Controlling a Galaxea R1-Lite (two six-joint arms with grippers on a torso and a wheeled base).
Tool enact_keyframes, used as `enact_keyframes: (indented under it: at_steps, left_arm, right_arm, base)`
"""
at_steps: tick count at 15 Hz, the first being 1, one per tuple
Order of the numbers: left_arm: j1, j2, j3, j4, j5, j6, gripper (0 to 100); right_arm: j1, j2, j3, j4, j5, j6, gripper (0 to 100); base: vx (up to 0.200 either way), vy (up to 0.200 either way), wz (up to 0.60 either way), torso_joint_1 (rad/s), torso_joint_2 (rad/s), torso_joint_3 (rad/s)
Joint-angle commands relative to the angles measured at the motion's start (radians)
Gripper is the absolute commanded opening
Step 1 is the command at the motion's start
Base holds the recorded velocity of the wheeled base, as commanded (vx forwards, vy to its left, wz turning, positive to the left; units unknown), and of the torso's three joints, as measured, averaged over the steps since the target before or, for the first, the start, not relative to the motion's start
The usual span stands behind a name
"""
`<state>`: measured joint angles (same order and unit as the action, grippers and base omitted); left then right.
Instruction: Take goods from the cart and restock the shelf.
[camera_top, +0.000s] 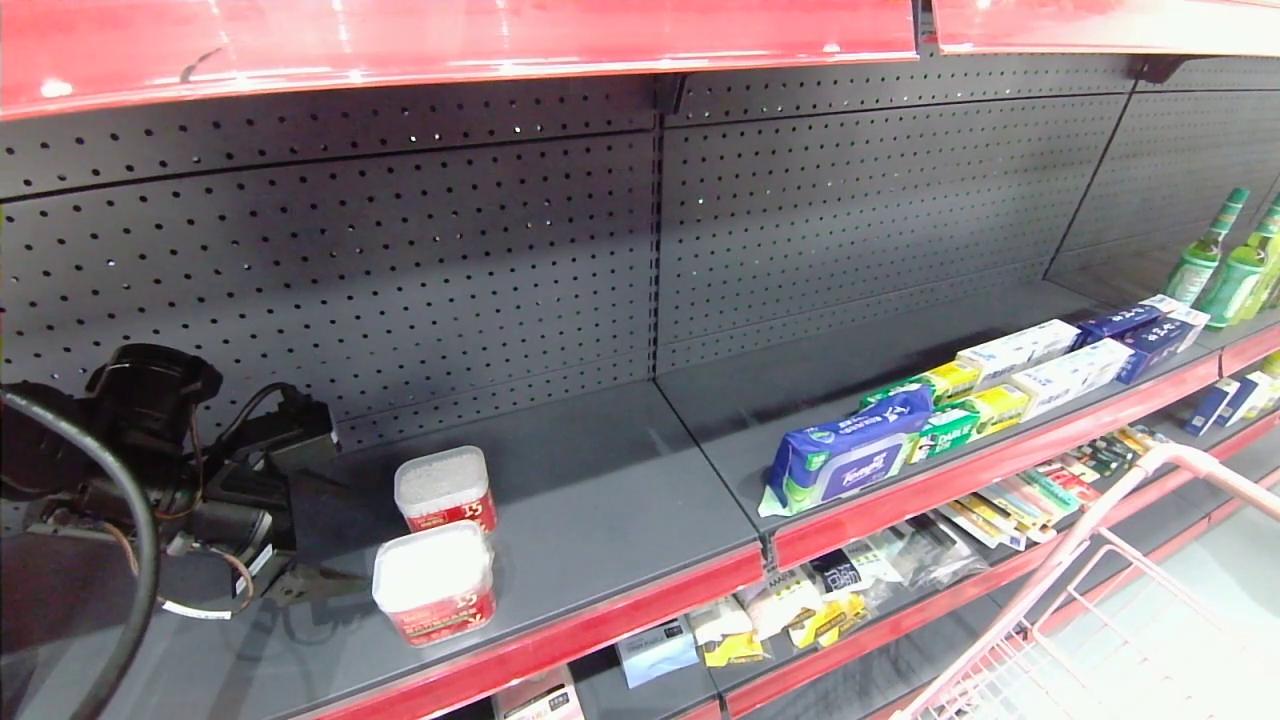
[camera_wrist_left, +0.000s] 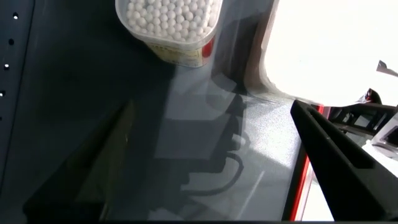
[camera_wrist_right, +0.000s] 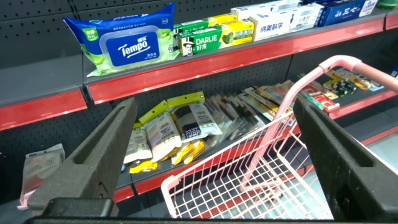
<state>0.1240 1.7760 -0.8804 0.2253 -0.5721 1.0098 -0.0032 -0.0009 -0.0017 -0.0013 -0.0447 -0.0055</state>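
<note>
Black fingers (camera_wrist_left: 336, 155) of the left gripper (camera_wrist_left: 212, 111) are spread wide apart, and nothing is held between them. The left gripper is held low over the grey shelf (camera_top: 620, 500), at its left part. Two tubs with red labels are seen just past the fingertips. The back tub (camera_top: 445, 487) is filled with small white balls. The front tub (camera_top: 435, 580) is set close to the shelf's red edge. The two tubs are placed just beside each other.

The right gripper (camera_wrist_right: 214, 102) is spread open too, and nothing is held in it. The pink cart (camera_wrist_right: 249, 180) is seen just past its fingers.

Farther along the shelf, a blue and green pack of wipes (camera_top: 850, 450) is laid at the front. Long boxes (camera_top: 1040, 365) are lined up next to it. Green bottles (camera_top: 1215, 260) are stood at the far right end. Small packets (camera_wrist_right: 168, 134) are laid one level down.
</note>
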Motion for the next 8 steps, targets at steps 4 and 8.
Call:
enact_keyframes:
  at_steps: [4,8]
  left_arm:
    - [-0.001,0.0,0.001,0.0,-0.002,0.001,100]
    - [-0.001,-0.003,0.001,0.0,-0.002,0.003,100]
  right_arm:
    - [0.0,0.001,0.0,0.0,0.0,-0.001,100]
    - [0.0,0.001,0.0,0.0,0.0,0.001,100]
  base:
    - [0.0,0.0,0.0,0.0,0.0,0.0]
    - [0.0,0.0,0.0,0.0,0.0,0.0]
